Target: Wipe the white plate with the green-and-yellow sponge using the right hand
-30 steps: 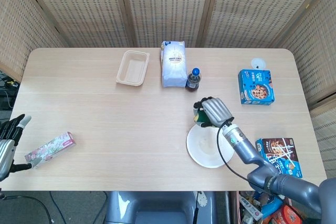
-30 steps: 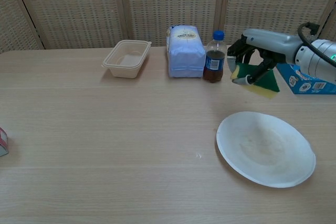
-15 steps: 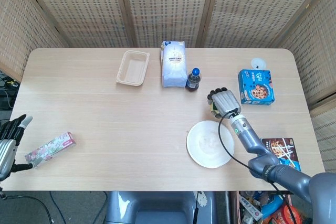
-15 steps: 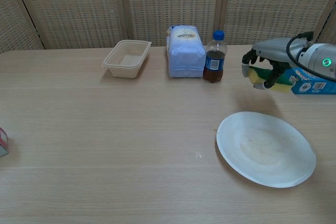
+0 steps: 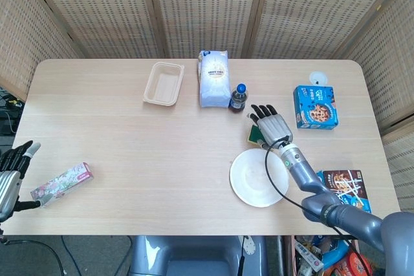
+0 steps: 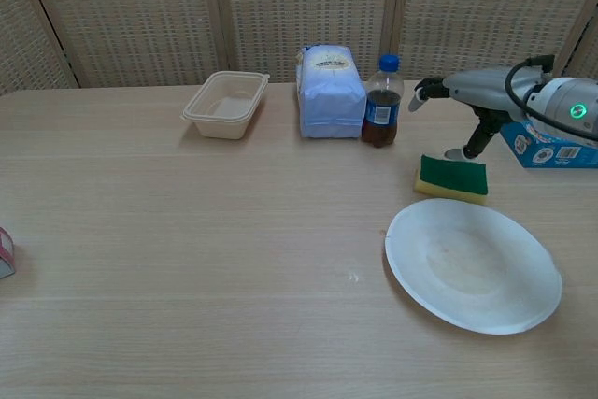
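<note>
Right robot hand (image 6: 464,100): hovers above the sponge with its fingers spread apart, holding nothing; in the chest view the thumb points down toward the sponge's far edge.
Left robot hand (image 5: 9,174): off the table's left edge near the front corner, fingers apart, nothing in it.
Sponge (image 6: 452,178): lies flat on the table, green face up with a yellow layer beneath, just behind the plate's far rim and right of the bottle.
Plate (image 6: 472,263): white, flat on the table (image 5: 116,140) toward the front right.
Bottle (image 6: 380,105): upright with a blue cap and dark contents, just beside the bag.
Bag (image 6: 329,91): white and blue, standing near the middle of the back edge.
Tray (image 6: 224,105): beige, left of the bag.
Blue box (image 5: 315,106): near the right edge, toward the back.
Dark box (image 5: 344,192): at the front right corner.
Floral pack (image 5: 62,183): by the front left corner.
</note>
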Controlling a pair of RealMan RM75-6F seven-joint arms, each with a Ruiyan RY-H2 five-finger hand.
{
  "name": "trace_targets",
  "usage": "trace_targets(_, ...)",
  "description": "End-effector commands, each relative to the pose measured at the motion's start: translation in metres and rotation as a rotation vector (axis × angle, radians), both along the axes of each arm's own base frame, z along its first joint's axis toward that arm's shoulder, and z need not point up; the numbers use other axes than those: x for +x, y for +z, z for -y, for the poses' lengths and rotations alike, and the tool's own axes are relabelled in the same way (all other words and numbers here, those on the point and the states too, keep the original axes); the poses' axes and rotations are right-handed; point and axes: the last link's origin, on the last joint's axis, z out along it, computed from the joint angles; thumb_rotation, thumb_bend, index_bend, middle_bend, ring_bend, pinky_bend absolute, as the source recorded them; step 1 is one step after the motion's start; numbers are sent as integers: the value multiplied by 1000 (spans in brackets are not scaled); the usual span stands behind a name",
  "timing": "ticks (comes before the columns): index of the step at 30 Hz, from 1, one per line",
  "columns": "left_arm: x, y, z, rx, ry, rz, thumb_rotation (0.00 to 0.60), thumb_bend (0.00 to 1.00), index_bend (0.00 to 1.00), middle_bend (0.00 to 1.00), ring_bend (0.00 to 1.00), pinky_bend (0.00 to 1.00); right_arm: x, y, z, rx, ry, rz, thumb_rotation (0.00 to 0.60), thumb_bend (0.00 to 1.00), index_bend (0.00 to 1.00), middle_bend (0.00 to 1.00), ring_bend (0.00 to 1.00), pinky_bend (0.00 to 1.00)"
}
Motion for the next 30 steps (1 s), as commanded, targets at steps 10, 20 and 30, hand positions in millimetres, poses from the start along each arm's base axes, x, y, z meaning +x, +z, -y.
trace_targets(10,3,0,2,33,-47,6,600,0,0,0,0,0,-10,99,-71,-116,126,219,600,90,91,0,0,0)
trace_targets(20,4,2,9,78,-124,35,600,0,0,0,0,0,-76,146,-164,-235,72,396,600,4,31,0,0,0)
trace_targets(30,3,0,18,93,-157,26,600,0,0,0,0,0,-104,170,-222,-378,-19,405,600,0,0,0,0,0)
